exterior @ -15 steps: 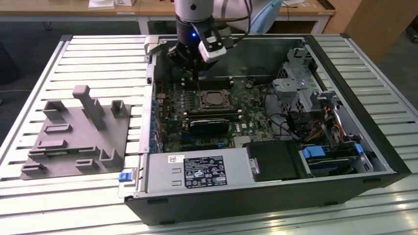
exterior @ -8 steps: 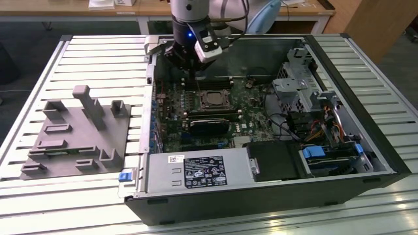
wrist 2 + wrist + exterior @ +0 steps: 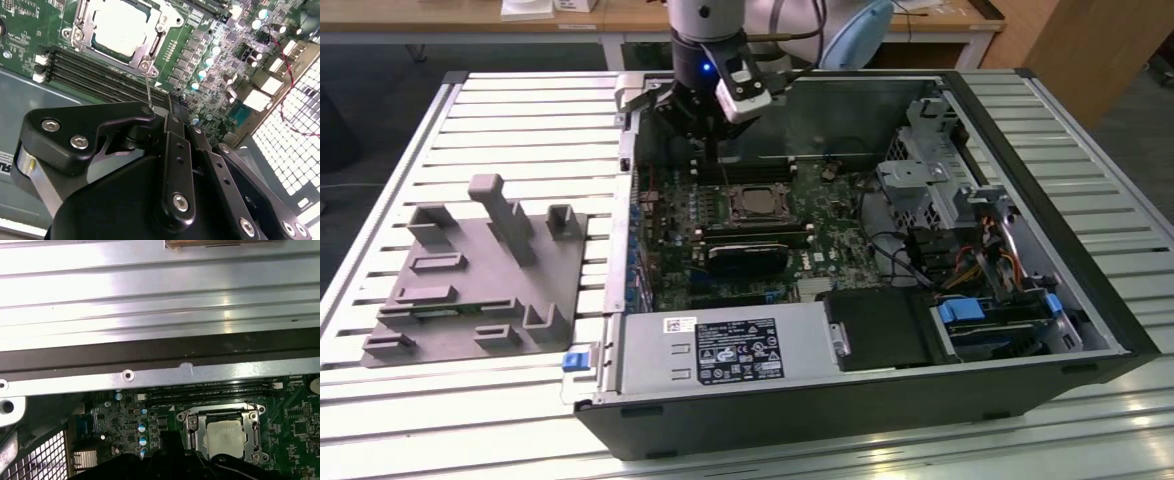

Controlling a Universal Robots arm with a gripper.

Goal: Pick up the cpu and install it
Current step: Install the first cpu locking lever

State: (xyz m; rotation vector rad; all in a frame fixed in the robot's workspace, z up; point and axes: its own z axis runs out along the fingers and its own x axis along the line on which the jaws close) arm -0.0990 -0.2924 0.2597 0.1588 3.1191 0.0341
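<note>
Chip (image 3: 754, 203) sits in its socket (image 3: 189, 436) on the board (image 3: 827, 225) inside the open case (image 3: 1014, 130), the arm's pincer (image 3: 707, 135) poised near at its eleven o'clock. From my console I can tell the jaws are shut, beyond the black linkage (image 3: 175, 165).

A slatted metal table (image 3: 520, 110) carries an open computer case (image 3: 854, 400) on the exterior view's right. A grey plastic fixture (image 3: 474, 270) lies flat on the slats on its left, just beside the case.
</note>
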